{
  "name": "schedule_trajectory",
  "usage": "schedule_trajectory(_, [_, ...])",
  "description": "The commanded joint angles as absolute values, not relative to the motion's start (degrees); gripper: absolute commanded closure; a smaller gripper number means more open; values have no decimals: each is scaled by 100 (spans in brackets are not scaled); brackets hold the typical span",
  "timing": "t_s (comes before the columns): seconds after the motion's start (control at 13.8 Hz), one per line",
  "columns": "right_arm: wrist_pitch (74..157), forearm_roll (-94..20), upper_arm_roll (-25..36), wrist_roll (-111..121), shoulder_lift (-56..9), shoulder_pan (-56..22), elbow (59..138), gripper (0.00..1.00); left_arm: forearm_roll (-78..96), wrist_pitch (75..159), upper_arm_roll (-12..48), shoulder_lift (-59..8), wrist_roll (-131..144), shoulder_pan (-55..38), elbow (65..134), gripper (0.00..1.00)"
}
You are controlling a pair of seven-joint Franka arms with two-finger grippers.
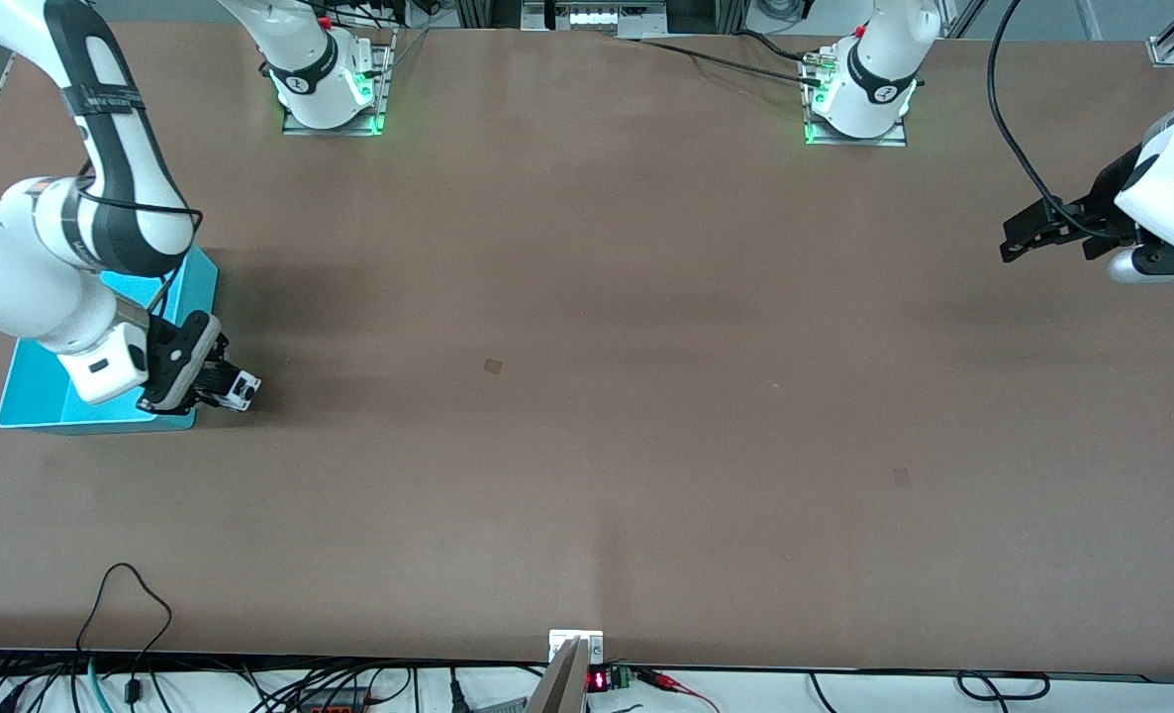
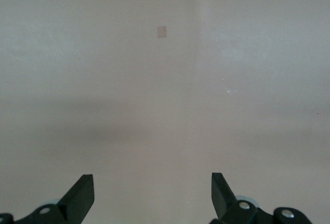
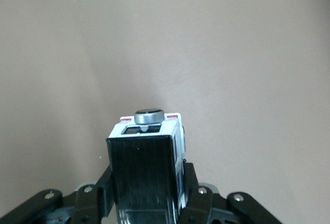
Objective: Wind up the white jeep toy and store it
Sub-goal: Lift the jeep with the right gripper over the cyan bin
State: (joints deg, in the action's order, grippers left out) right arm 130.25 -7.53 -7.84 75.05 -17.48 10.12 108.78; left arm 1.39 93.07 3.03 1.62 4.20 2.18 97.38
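My right gripper (image 1: pixel 219 384) is shut on the white jeep toy (image 1: pixel 240 389), beside the turquoise bin (image 1: pixel 38 401) at the right arm's end of the table. In the right wrist view the jeep (image 3: pixel 147 162) shows its black roof panel and a round spare wheel at its end, with my right gripper's (image 3: pixel 147 193) fingers pressed on both its sides. The jeep is held clear of the table. My left gripper (image 1: pixel 1011 238) is open and empty, waiting in the air at the left arm's end; its spread fingertips (image 2: pixel 82 195) show over bare tabletop.
The bin stands partly under the right arm (image 1: pixel 62 248). Cables (image 1: pixel 132 614) hang along the table edge nearest the front camera. The two arm bases (image 1: pixel 330 89) stand along the table edge farthest from that camera.
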Motion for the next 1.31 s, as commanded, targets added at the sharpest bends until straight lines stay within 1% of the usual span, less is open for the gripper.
schedule_trajectory(0.0, [12561,-861,-634,6578,-1504,1142,10802,100,88,9211,308,211,448,229,9694,0])
schedule_trajectory(0.22, [12463,-844,-308,5444,-1407,1151,10802,100,88,9211,308,211,448,229,9694,0])
schedule_trajectory(0.36, [12192,-835,-63,4819,-1310,1151,10802,100,88,9211,308,211,448,229,9694,0])
schedule_trajectory(0.51, [12164,-774,174,4544,-1266,1160,10811,100,88,9211,308,211,448,229,9703,0])
schedule_trajectory(0.65, [12138,-791,535,4500,-1292,1212,10872,100,88,9211,308,211,448,229,9703,0])
schedule_trajectory(0.87, [11814,-747,597,3878,-1362,1520,10872,100,88,9211,316,211,448,229,9694,0])
schedule_trajectory(1.02, [11637,-459,642,3176,-1432,1547,10872,100,88,9211,316,211,448,220,9694,0])
schedule_trajectory(1.24, [11479,-440,650,2707,-1563,1564,10986,100,88,9202,316,211,448,211,9694,0])
